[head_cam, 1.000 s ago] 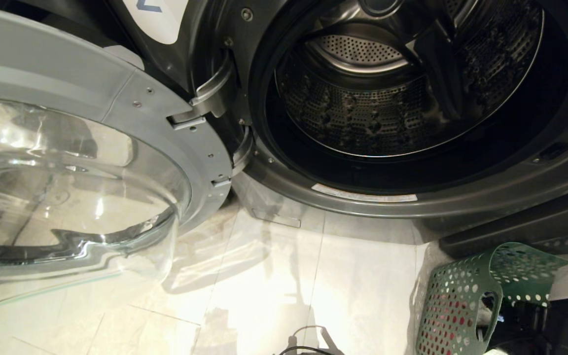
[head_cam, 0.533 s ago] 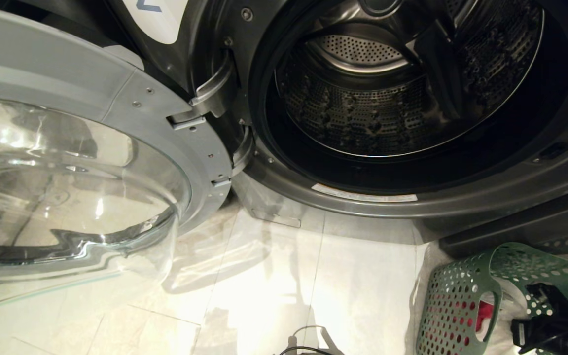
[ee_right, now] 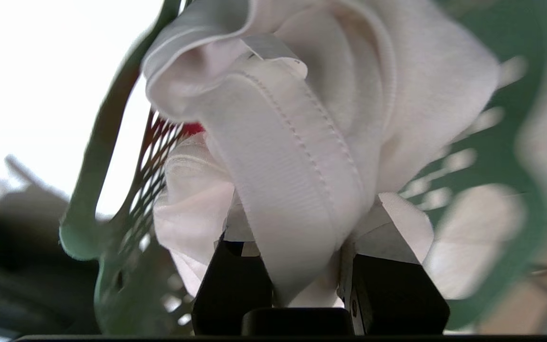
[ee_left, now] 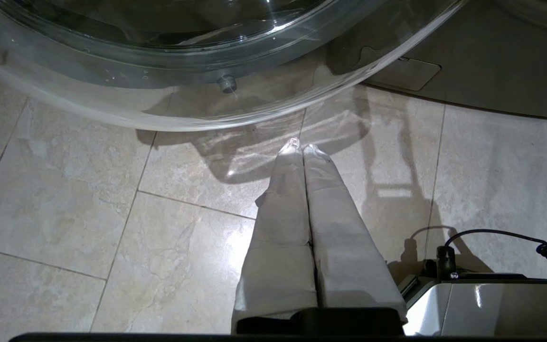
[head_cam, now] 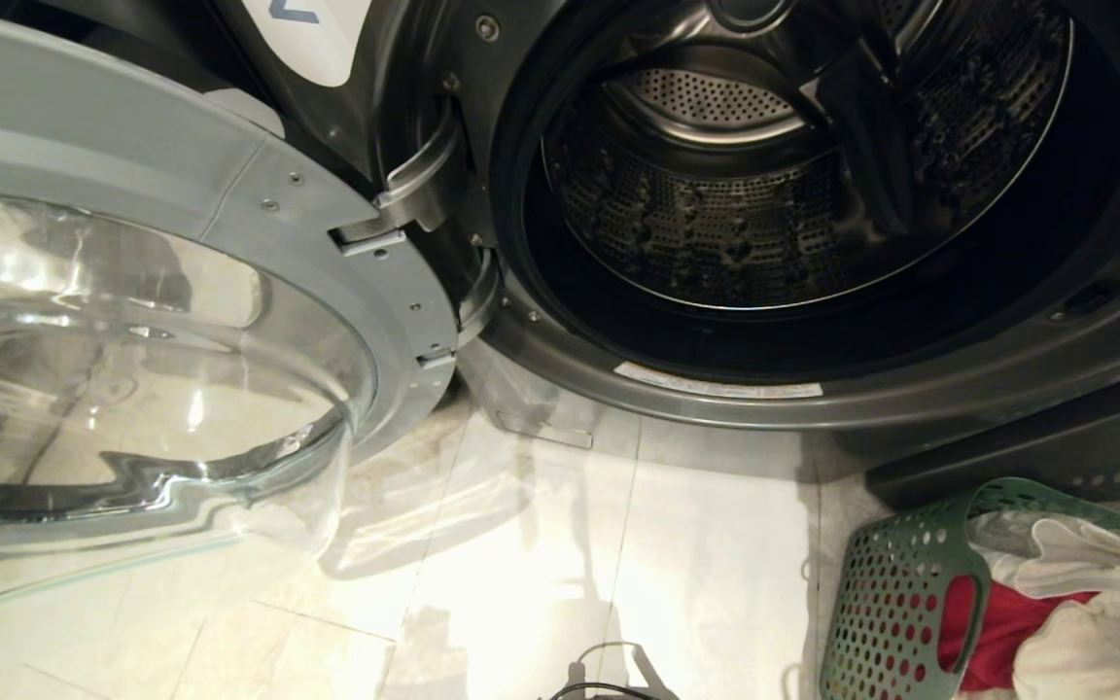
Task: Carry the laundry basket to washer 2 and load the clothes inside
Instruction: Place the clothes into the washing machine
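With the door (head_cam: pixel 181 321) swung wide to the left, washer 2 (head_cam: pixel 813 194) stands open and its drum (head_cam: pixel 716 224) shows no clothes yet. Basket (head_cam: pixel 895 593) sits on the floor (head_cam: pixel 618 544) at the washer's lower right corner, below and to the right of the drum mouth; it holds the clothes (head_cam: pixel 1056 603), a white garment (ee_right: pixel 302 142) lying over a red one (head_cam: pixel 993 622). Right gripper (ee_right: pixel 297 266) is down at the basket's right side, only its dark edge showing in the head view; wrist view shows its jaws clenched on a thick fold of the white garment, basket wall just behind. Left gripper (ee_left: pixel 302 149) hangs parked over bare floor beneath the door glass, fingers pressed together, holding nothing. Judgement: load step in hand, first garment gripped, none loaded. Drum opening lies up and to the left of the right gripper; the right arm is the nearer. Trailing cloth could snag on the basket rim.
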You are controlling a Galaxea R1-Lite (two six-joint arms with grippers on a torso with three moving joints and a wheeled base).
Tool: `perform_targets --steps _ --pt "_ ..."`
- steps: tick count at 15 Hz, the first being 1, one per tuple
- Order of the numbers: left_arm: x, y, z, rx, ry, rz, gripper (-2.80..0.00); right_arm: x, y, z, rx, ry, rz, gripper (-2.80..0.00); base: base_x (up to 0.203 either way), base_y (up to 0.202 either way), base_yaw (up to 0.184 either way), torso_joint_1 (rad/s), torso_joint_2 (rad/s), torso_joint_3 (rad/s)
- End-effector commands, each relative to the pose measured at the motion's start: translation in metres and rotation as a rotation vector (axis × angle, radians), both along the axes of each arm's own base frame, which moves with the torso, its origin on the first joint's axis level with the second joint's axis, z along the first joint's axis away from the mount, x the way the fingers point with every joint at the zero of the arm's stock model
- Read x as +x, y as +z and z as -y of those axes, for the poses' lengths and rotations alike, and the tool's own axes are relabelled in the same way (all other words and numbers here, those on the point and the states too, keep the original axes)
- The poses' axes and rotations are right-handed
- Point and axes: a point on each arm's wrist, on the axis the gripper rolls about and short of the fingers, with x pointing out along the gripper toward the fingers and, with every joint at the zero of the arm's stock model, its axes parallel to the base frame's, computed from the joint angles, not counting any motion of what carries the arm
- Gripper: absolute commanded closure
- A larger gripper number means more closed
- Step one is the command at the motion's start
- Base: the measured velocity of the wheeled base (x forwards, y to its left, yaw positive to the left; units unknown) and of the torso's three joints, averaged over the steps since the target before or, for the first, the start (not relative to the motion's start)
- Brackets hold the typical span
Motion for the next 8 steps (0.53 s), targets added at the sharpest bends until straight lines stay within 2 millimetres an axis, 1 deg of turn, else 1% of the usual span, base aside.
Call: perform_targets --steps 1,3,5,8 --pt "0.0 0.0 0.0 0.0 0.001 -0.001 0.0 -0.015 0.052 -0.002 -0.207 -0.048 0.217 0.0 0.0 0.0 0.0 0.0 0.0 0.0" --pt "0.0 0.0 0.0 0.0 0.001 -0.002 0.0 -0.02 0.082 -0.002 -0.318 -0.071 0.326 0.0 0.0 0.0 0.0 0.0 0.0 0.0" --pt "0.0 0.0 0.0 0.0 0.001 -0.001 0.0 -0.023 0.106 -0.003 -0.4 -0.079 0.411 0.0 0.0 0.0 0.0 0.0 0.0 0.0" --pt "0.0 0.0 0.0 0.0 0.0 -0.002 0.0 -0.031 0.128 -0.008 -0.471 -0.088 0.488 0.0 0.0 0.0 0.0 0.0 0.0 0.0"
